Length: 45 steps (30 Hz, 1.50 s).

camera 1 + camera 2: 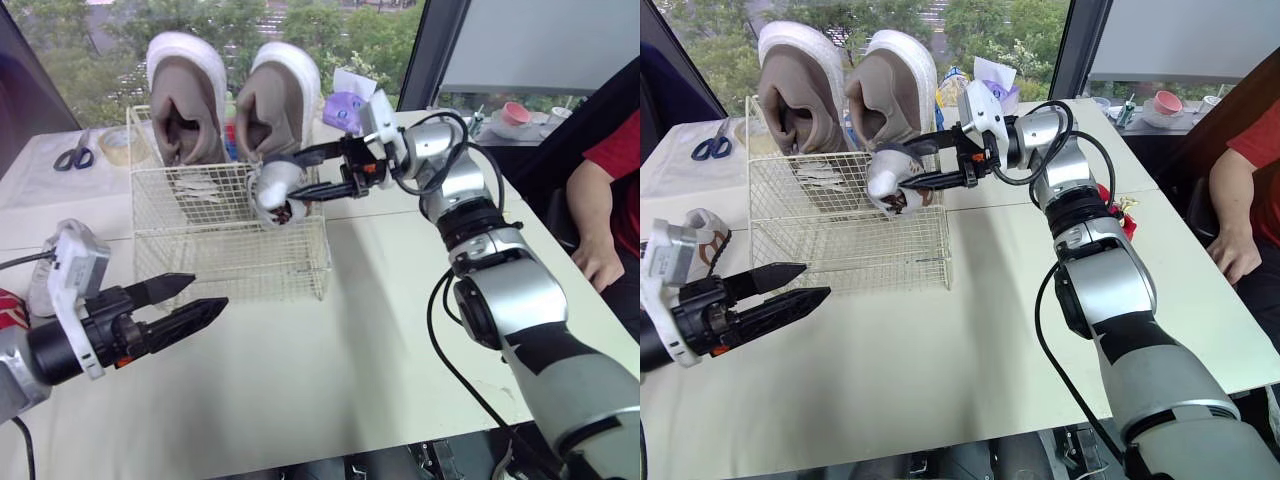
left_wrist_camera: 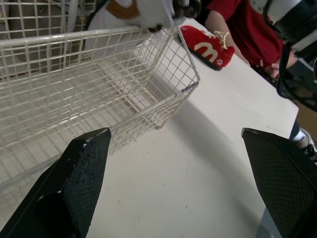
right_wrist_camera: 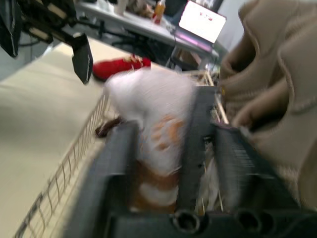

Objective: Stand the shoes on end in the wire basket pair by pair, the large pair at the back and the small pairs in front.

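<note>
Two large beige shoes stand on end at the back of the white wire basket. My right gripper is opening around a small white shoe with brown trim. The shoe is at the basket's right side, in front of the right large shoe and partly below the rim. My left gripper hangs open over the table, just in front of the basket's near left corner. A second small white shoe lies behind it. One red shoe lies right of the basket.
Scissors and a tape roll lie at the back left. A purple item sits behind the basket. A person in a red shirt sits at the table's right edge, with one hand on it.
</note>
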{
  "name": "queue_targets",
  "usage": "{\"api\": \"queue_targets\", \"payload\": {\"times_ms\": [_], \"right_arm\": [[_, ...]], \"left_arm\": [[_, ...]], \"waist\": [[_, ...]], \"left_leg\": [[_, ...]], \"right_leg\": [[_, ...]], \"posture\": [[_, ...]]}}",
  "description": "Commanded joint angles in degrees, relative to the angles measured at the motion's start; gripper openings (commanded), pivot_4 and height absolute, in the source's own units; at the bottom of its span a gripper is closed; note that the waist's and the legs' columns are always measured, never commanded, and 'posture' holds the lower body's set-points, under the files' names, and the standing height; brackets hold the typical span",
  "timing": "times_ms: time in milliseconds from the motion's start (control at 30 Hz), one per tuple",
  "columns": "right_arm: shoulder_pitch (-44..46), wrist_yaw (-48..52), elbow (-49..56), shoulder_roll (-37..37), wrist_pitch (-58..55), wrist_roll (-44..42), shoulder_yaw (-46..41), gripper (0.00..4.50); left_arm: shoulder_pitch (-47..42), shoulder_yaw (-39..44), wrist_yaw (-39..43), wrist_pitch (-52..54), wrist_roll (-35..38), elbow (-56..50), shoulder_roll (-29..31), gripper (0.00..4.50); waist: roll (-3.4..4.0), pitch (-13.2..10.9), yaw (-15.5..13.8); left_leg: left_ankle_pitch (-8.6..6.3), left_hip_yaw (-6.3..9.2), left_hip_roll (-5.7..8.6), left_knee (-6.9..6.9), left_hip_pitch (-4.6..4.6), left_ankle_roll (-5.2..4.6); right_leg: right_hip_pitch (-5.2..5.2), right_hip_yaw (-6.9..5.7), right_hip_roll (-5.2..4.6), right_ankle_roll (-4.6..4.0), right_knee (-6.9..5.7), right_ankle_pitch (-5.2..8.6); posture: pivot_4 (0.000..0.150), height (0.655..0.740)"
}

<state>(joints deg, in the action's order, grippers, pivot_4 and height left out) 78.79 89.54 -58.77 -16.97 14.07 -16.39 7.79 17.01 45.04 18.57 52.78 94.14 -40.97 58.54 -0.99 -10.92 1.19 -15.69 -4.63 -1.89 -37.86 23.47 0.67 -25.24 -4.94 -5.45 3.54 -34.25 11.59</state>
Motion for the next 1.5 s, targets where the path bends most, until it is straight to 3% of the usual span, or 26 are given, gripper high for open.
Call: {"api": "queue_targets", "payload": {"times_ms": [33,133,433,567,667,733,867,933,1033,1133,1233,1367,1500], "right_arm": [[2.19,0.61,0.44,-1.43,-0.11,0.34,-2.74,4.40],[1.36,0.78,2.90,-3.09,-2.17,-0.19,-4.16,4.40],[-10.01,-6.52,30.88,-11.85,-21.54,-5.88,-9.45,4.40],[-15.22,-9.06,44.89,-17.92,-35.12,-9.89,-10.32,4.46],[-18.88,-6.99,57.44,-24.51,-49.54,-15.53,-8.24,4.46],[-21.12,-5.05,64.58,-27.87,-55.14,-19.17,-6.98,4.46],[-23.19,-5.24,70.96,-29.73,-58.03,-21.70,-5.86,4.46],[-24.27,-5.84,72.05,-29.98,-57.27,-20.93,-5.02,4.46],[-25.48,-6.70,72.76,-30.22,-56.63,-20.40,-4.31,4.46],[-27.25,-7.85,74.20,-30.46,-56.44,-20.54,-4.34,4.46],[-28.87,-9.87,75.73,-30.55,-56.80,-20.66,-4.90,4.46],[-30.49,-12.65,78.16,-30.97,-58.45,-22.04,-6.27,4.46],[-32.10,-15.43,80.75,-32.12,-60.59,-24.16,-8.25,4.46]], "left_arm": [[-0.64,-0.02,0.59,-1.57,-0.31,-0.27,-0.01,4.37],[-0.43,0.07,0.89,-1.74,-0.47,-0.11,-0.02,4.37],[-0.21,1.54,3.49,-0.91,-2.63,2.94,0.87,4.37],[-0.45,10.10,2.42,1.07,0.23,10.04,3.01,4.43],[-1.20,15.89,1.10,5.02,-6.52,19.74,8.65,4.43],[-2.85,15.39,0.39,6.61,-12.94,27.03,13.31,4.43],[-10.02,2.93,-2.05,7.45,-25.30,42.35,23.31,4.43],[-19.14,-8.92,-2.32,6.22,-30.24,52.18,27.87,4.43],[-35.37,-25.87,2.79,4.41,-39.80,60.46,29.17,4.43],[-56.64,-42.83,12.67,3.53,-54.04,68.15,24.28,4.43],[-72.07,-55.39,21.14,-0.66,-68.79,79.57,17.56,4.43],[-83.91,-62.62,27.05,-8.10,-81.99,95.40,9.93,4.43],[-89.91,-64.41,29.23,-13.77,-89.93,107.47,3.40,4.43]], "waist": [[0.00,0.00,0.00],[0.01,-0.01,-0.17],[0.00,0.00,-0.27],[0.00,0.00,-0.37],[0.01,0.00,-0.44],[0.03,-0.01,-0.54],[0.00,0.01,-0.41],[-0.02,0.02,-0.55],[-0.07,0.05,-0.77],[-0.15,0.08,-1.37],[-0.33,0.15,-2.12],[-0.55,0.18,-1.96],[-0.67,0.16,-1.80]], "left_leg": [[0.00,0.01,-0.01,0.00,0.00,0.01],[0.01,0.03,-0.03,0.01,0.00,0.02],[0.01,0.03,-0.02,0.01,-0.02,0.02],[-0.02,0.04,-0.03,0.00,-0.02,-0.05],[-0.13,0.05,-0.05,0.01,-0.03,-0.26],[-0.17,0.05,-0.02,0.01,-0.05,-0.32],[-0.20,-0.02,-0.04,0.01,-0.11,-0.30],[-0.23,-0.07,-0.03,0.01,-0.11,-0.23],[-0.21,-0.20,-0.02,0.02,-0.07,-0.28],[-0.20,-0.40,0.02,0.04,0.00,-0.32],[0.01,-0.52,0.04,-0.03,0.05,-0.02],[-0.01,-0.54,0.05,-0.13,0.08,-0.09],[-0.12,-0.54,0.01,-0.17,0.09,-0.28]], "right_leg": [[0.00,0.00,0.00,0.00,0.00,0.00],[0.00,0.00,-0.01,0.00,-0.01,-0.01],[0.02,-0.01,-0.05,0.00,-0.03,-0.01],[0.00,-0.02,-0.04,0.00,-0.04,-0.01],[-0.02,-0.03,-0.04,0.00,-0.08,-0.01],[-0.01,-0.05,-0.02,-0.01,-0.06,0.00],[-0.02,-0.06,-0.01,-0.01,-0.06,-0.01],[-0.09,-0.06,-0.03,-0.05,-0.07,-0.04],[-0.11,-0.07,-0.02,-0.07,-0.06,-0.06],[-0.11,-0.08,-0.03,0.09,-0.04,-0.16],[-0.12,-0.09,0.03,0.16,-0.06,-0.21],[-0.08,-0.07,0.03,0.18,-0.05,-0.21],[-0.11,-0.05,0.01,0.21,-0.05,-0.20]], "posture": [[0.150,0.7400],[0.150,0.7400],[0.150,0.7400],[0.150,0.7400],[0.150,0.7400],[0.150,0.7400],[0.150,0.7400],[0.150,0.7400],[0.150,0.7400],[0.150,0.7400],[0.150,0.7400],[0.150,0.7400],[0.150,0.7400]]}}
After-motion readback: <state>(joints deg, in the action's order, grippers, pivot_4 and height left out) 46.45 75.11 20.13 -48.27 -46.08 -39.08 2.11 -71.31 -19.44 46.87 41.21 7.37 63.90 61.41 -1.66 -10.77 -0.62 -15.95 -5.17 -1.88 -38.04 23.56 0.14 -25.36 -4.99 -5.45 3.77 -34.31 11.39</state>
